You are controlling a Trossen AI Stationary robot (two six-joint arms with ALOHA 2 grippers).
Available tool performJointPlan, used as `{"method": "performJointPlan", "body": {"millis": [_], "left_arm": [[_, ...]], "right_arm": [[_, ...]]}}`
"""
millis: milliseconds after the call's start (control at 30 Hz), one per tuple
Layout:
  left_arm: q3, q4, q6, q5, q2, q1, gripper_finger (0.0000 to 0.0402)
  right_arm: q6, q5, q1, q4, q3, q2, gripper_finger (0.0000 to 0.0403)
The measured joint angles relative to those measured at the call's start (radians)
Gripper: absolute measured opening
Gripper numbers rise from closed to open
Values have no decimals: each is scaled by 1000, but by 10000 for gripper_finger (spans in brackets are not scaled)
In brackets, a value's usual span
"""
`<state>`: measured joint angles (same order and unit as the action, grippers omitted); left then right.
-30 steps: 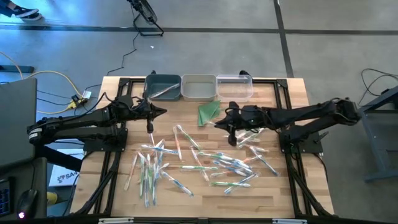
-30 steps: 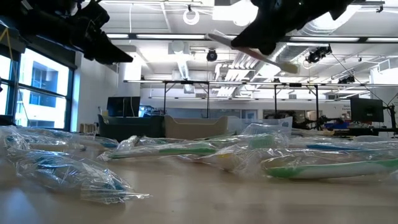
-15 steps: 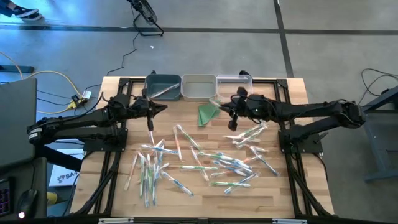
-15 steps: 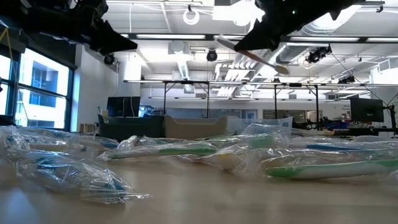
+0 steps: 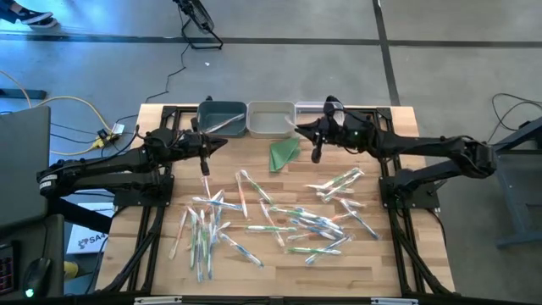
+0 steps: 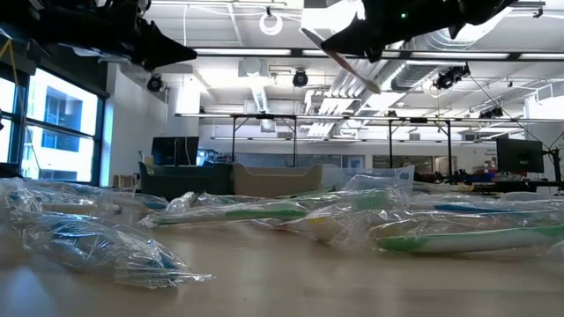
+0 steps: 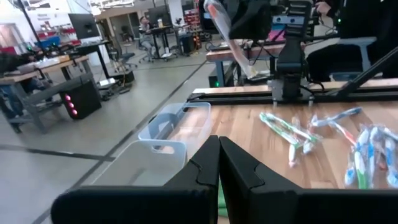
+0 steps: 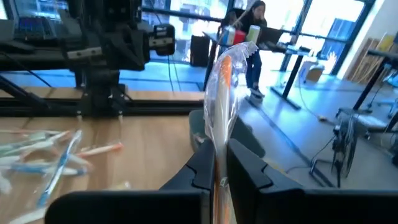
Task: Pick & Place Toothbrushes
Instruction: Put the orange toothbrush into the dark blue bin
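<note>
Care is needed over the release: the right hand [image 5: 317, 146], shut on a wrapped toothbrush [image 8: 225, 81], is held at upper centre by the clear bin [image 5: 322, 118]. The left hand [image 5: 203, 157] is also shut, but empty. Loose toothbrushes [image 5: 279, 220] are scattered over the counter [image 5: 373, 254].

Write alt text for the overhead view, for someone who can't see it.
Seen from above, the right gripper holds a wrapped toothbrush near three bins at the wooden table's far edge. The left gripper is closed and empty. Dozens of toothbrushes and a green cloth lie on the table.
</note>
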<state>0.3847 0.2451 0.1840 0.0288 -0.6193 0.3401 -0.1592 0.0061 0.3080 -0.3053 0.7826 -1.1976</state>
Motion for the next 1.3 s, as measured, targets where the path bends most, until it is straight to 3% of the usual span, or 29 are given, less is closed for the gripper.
{"method": "performJointPlan", "body": {"millis": [233, 500, 700, 900, 1000, 1200, 1300], "left_arm": [[0, -10, 52, -1, 0, 0, 3], [0, 7, 42, -1, -24, 0, 3], [0, 164, 45, -25, -161, 0, 3], [0, 243, -45, -150, -286, 34, 3], [0, 241, -137, -54, -323, 135, 1], [0, 339, -173, 333, -405, 313, 1], [0, 436, -174, 403, -457, 342, 1]], "right_arm": [[-38, -30, 57, -31, 0, -5, 16], [-41, -272, 148, -98, 0, -5, 16], [-3, -296, 174, -138, 0, -5, 16], [3, -295, 166, -136, 0, -5, 16], [34, -294, 156, -141, 0, -5, 16], [54, -294, 135, -145, 0, -5, 16], [61, -294, 120, -149, 0, -5, 16]]}}
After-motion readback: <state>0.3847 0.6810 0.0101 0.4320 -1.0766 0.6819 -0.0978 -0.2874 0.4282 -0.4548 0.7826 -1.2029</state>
